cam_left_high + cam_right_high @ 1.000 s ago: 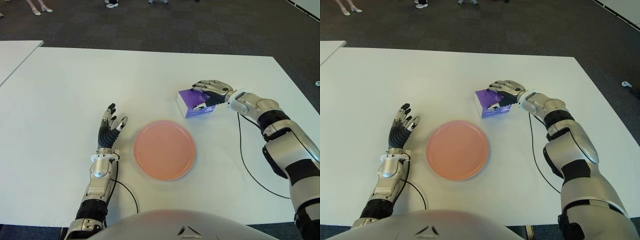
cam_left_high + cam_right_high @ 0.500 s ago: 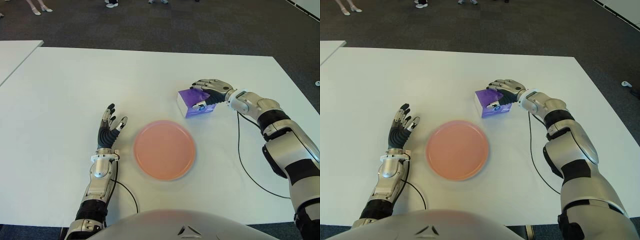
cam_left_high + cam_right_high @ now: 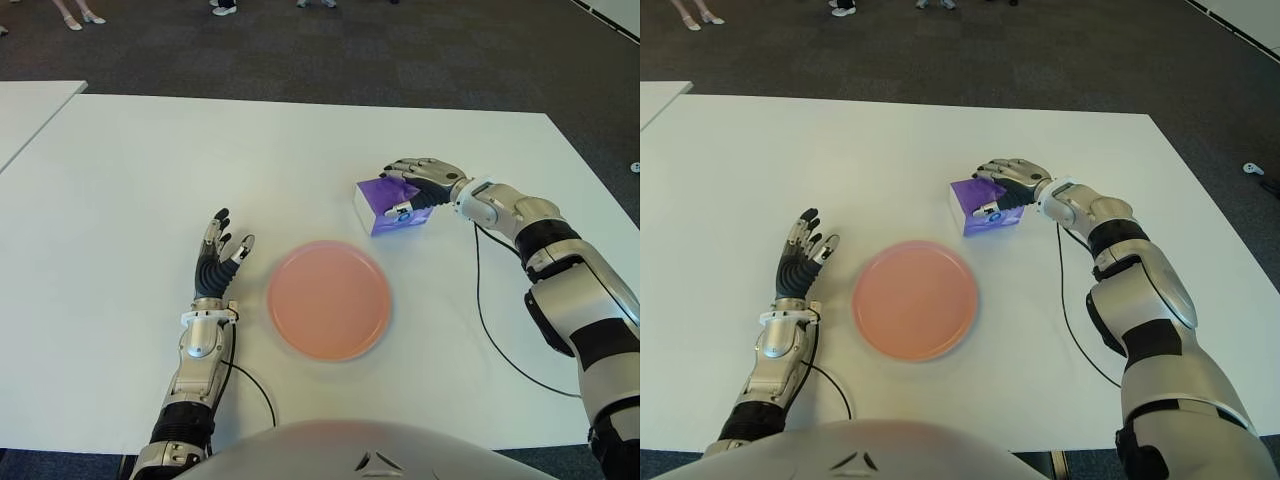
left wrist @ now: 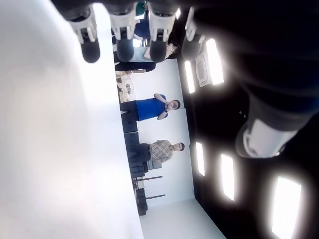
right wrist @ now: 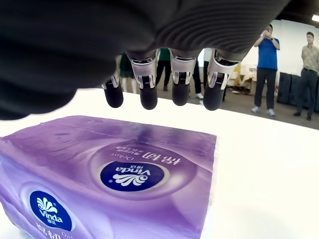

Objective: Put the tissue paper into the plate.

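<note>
A purple tissue paper pack (image 3: 376,199) lies on the white table (image 3: 150,170), beyond and to the right of the empty pink plate (image 3: 328,299). My right hand (image 3: 400,190) arches over the pack from the right, with its thumb at the near side. In the right wrist view its fingers (image 5: 180,84) hang just above the pack (image 5: 124,174), apart from its top, so the hand is open around it. To the left of the plate is my left hand (image 3: 220,252), with spread fingers holding nothing.
A second white table (image 3: 30,110) shows at the far left. Black cables (image 3: 490,330) (image 3: 255,385) trail on the table by my right arm and my left arm. People stand on the dark carpet beyond the table (image 5: 266,42).
My right thumb is still at the near side of the pack. The pack, the plate and my left hand have not moved.
</note>
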You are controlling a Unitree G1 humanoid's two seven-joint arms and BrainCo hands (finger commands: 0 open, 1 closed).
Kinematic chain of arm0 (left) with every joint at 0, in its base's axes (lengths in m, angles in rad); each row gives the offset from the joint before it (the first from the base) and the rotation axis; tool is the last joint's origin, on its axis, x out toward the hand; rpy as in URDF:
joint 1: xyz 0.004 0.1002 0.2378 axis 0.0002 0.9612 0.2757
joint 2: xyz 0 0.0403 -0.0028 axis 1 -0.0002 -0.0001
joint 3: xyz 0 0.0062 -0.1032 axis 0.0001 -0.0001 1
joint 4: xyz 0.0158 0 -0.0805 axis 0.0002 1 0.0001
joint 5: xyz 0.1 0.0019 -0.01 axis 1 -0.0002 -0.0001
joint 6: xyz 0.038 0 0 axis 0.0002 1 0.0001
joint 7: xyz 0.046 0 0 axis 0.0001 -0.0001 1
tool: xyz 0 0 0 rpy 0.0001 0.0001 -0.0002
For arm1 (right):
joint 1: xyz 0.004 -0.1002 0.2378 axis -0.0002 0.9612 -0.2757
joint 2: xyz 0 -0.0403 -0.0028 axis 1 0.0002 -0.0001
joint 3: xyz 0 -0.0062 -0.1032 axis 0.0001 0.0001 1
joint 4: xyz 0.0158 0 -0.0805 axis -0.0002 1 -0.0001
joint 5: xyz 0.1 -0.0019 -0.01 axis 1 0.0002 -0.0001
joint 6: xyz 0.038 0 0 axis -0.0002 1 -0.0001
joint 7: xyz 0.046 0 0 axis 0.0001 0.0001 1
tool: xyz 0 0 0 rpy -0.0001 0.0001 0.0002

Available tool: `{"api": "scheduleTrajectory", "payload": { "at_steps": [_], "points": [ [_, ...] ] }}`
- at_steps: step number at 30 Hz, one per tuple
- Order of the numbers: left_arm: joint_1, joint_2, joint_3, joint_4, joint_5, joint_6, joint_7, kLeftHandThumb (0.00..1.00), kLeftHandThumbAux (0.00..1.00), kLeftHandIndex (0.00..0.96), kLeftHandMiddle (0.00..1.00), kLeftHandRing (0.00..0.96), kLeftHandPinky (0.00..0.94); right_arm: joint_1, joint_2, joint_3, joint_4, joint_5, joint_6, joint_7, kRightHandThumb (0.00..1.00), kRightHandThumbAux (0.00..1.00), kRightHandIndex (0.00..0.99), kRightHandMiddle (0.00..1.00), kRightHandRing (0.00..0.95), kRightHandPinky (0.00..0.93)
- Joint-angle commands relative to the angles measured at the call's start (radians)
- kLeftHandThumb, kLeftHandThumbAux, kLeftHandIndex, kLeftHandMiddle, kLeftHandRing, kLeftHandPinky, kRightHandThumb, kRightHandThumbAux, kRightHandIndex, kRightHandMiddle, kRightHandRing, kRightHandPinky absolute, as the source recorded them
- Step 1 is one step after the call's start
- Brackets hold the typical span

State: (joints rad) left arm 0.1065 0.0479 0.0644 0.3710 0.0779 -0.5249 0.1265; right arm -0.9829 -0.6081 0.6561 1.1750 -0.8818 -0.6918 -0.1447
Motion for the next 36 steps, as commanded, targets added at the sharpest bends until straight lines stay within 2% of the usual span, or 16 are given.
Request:
{"api": "scheduleTrajectory", "payload": {
  "at_steps": [1, 14, 17, 24, 30, 36],
  "points": [
    [0.049, -0.006, 0.000, 0.037, -0.006, 0.027, -0.009, 0.000, 0.541, 0.000, 0.000, 0.000, 0.000, 0.013, 0.014, 0.015, 0.006, -0.008, -0.008, 0.011, 0.443, 0.155, 0.000, 0.000, 0.000, 0.000],
    [0.059, -0.009, 0.003, 0.031, -0.006, 0.025, 0.003, 0.000, 0.556, 0.000, 0.000, 0.000, 0.000, 0.013, 0.052, 0.080, 0.046, -0.067, 0.028, -0.023, 0.397, 0.180, 0.000, 0.000, 0.000, 0.000],
    [0.062, -0.008, 0.004, 0.028, -0.001, 0.027, 0.007, 0.000, 0.549, 0.000, 0.000, 0.000, 0.000, 0.032, 0.073, 0.107, 0.067, -0.089, 0.057, -0.047, 0.403, 0.178, 0.000, 0.000, 0.000, 0.000],
    [0.073, -0.008, 0.005, 0.016, -0.006, 0.020, 0.001, 0.000, 0.537, 0.000, 0.000, 0.000, 0.000, 0.028, 0.090, 0.164, 0.085, -0.123, 0.052, -0.051, 0.426, 0.193, 0.000, 0.000, 0.000, 0.000],
    [0.077, -0.008, 0.006, 0.020, -0.009, 0.004, -0.001, 0.000, 0.533, 0.000, 0.000, 0.000, 0.000, 0.061, 0.133, 0.214, 0.125, -0.147, 0.094, -0.066, 0.436, 0.212, 0.000, 0.000, 0.000, 0.000],
    [0.077, -0.008, 0.006, 0.028, -0.006, -0.003, 0.001, 0.000, 0.533, 0.000, 0.000, 0.000, 0.000, 0.075, 0.148, 0.249, 0.142, -0.151, 0.110, -0.070, 0.433, 0.225, 0.000, 0.000, 0.000, 0.000]
  ]
}}
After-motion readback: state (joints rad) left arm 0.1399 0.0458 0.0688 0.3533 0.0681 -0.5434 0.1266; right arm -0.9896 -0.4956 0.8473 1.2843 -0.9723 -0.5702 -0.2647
